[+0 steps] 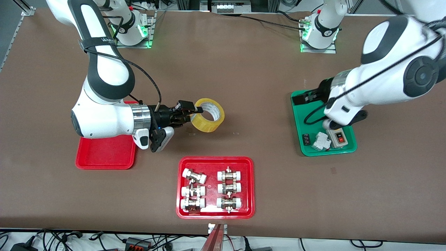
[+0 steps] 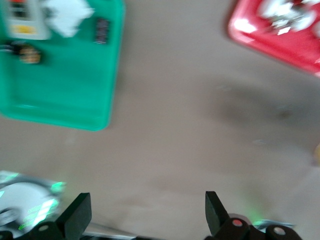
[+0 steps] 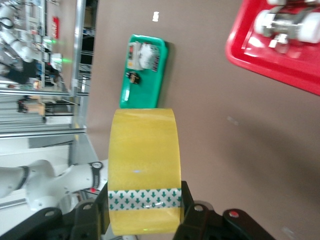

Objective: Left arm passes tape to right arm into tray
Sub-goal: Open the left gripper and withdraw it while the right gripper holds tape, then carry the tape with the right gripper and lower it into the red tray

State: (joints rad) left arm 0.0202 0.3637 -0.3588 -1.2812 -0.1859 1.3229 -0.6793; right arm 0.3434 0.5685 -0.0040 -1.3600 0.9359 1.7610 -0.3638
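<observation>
Front view shows us the right gripper (image 1: 195,113) left of the frame's centre, its fingers clamped on the wall of the tape (image 1: 209,115), one finger on each flat side. We see the yellow roll held up off the brown table (image 1: 244,69), tilted so its hole faces partly toward the camera. The right arm (image 1: 104,87) comes down from its base at the upper left of the frame, and its wrist hangs over the plain red tray (image 1: 104,155), which sits at the lower left and is partly covered by the arm. Nothing lies on the part of that tray we can see.

At the right edge of the frame we find the left arm (image 1: 390,80) bent over the green tray (image 1: 310,150); the left gripper (image 1: 306,98) hangs above the top end of that tray, away from the tape. In the left wrist view its two fingers (image 2: 77,216) stand wide apart with nothing between them.

In the right wrist view the roll fills the middle of the frame, with a band of green arrow marks across it just above the gripper's pads.

At the lower centre of the front view sits a second red tray (image 1: 216,161) holding six white-capped metal fittings (image 1: 228,188). On the green tray lie a small box with a red switch (image 1: 338,137) and a white part (image 1: 322,142).
</observation>
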